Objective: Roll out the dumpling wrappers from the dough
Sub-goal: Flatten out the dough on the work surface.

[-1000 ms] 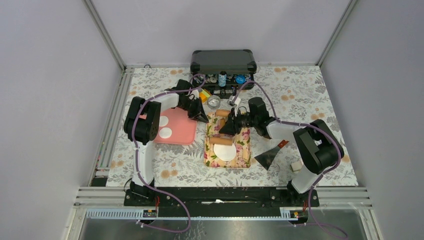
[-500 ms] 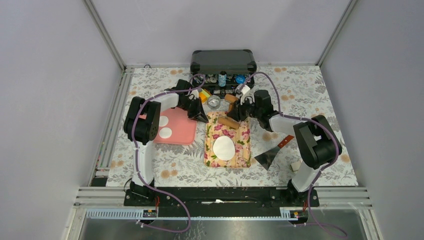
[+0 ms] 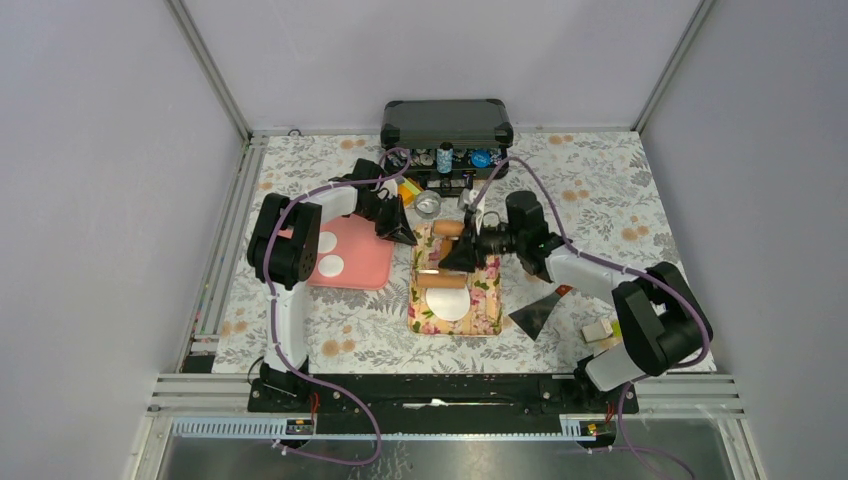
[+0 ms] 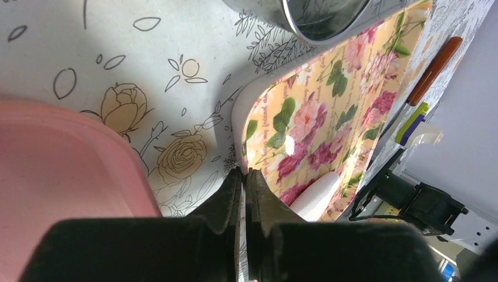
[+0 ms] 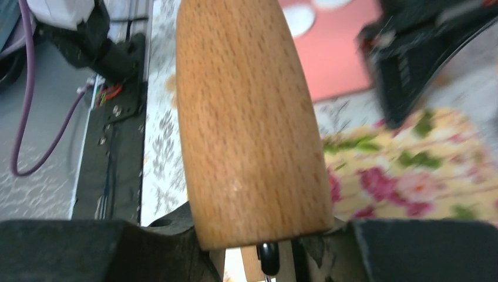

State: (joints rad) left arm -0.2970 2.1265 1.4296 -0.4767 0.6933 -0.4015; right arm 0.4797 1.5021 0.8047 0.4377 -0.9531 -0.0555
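A flattened white dumpling wrapper (image 3: 450, 304) lies on the floral board (image 3: 490, 300). My right gripper (image 3: 462, 255) is shut on the handle of a wooden rolling pin (image 3: 445, 281), whose wide roller is raised above the board. In the right wrist view the wooden rolling pin (image 5: 246, 117) fills the space between the jaws. My left gripper (image 3: 402, 233) is shut with nothing in it, its tips (image 4: 242, 174) at the board's far-left corner (image 4: 238, 111). Two more wrappers (image 3: 328, 254) lie on the pink tray (image 3: 365, 262). No dough lump shows.
A round silver tin (image 3: 428, 204) stands just beyond the board. An open black case (image 3: 447, 125) of small items sits at the back. A metal scraper with a brown handle (image 3: 540, 312) lies right of the board, and a small white block (image 3: 597, 330) lies near the right arm's base.
The right gripper drew the rolling pin back to the board's far end, leaving the wrapper uncovered, then brought it forward again, raised above the wrapper. The left arm has not moved.
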